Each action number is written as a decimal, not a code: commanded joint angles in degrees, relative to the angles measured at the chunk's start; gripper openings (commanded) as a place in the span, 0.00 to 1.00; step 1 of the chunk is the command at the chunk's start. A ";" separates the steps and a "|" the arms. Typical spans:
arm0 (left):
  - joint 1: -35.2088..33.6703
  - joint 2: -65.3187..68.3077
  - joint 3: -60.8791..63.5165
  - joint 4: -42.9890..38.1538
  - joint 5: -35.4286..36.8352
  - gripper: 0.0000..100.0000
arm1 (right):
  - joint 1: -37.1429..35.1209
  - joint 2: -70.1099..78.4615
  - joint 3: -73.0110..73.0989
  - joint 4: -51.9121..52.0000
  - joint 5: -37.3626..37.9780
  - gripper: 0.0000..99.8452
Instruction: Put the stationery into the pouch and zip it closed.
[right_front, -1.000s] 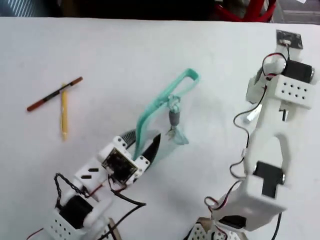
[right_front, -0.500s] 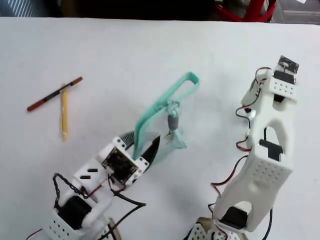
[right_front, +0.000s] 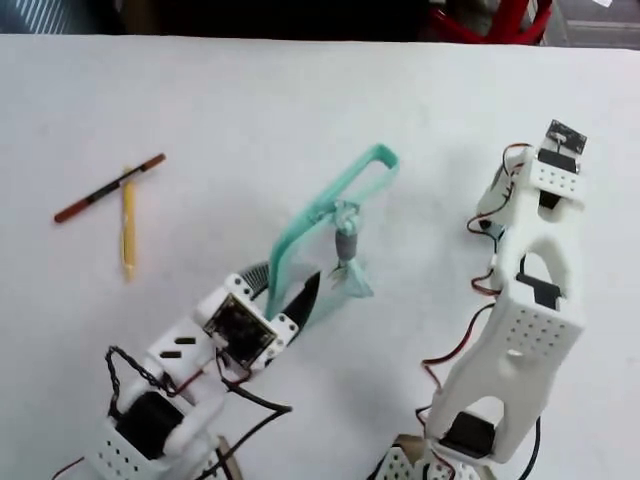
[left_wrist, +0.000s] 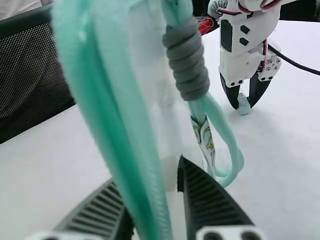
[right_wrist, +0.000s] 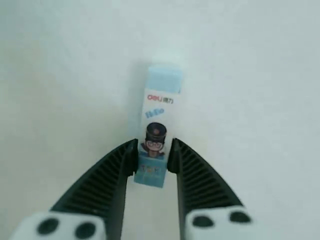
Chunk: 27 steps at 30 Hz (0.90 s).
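The pouch (right_front: 318, 210) was held on edge near the middle of the bench (right_front: 250, 100), its teal rim clenched in the left gripper's (right_front: 285, 287) fingers. The right gripper's (right_wrist: 152, 150) fingers grasped a blue eraser (right_wrist: 161, 112) lying on the bench. A red pen (right_front: 110, 188) and a yellow pen (right_front: 128, 228) lay touching, well apart from the pouch.

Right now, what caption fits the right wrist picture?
The right pincer pinches a blue eraser lying on the white table.
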 joint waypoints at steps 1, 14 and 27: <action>-0.66 -0.04 -2.81 0.00 -0.53 0.12 | 0.48 -6.90 -2.73 4.62 -0.18 0.02; -0.66 -0.04 -2.81 0.00 -0.53 0.12 | -17.27 -59.65 -1.85 18.33 15.12 0.02; -0.57 -0.04 -2.81 0.00 0.09 0.12 | -38.64 -81.89 16.79 0.75 14.59 0.02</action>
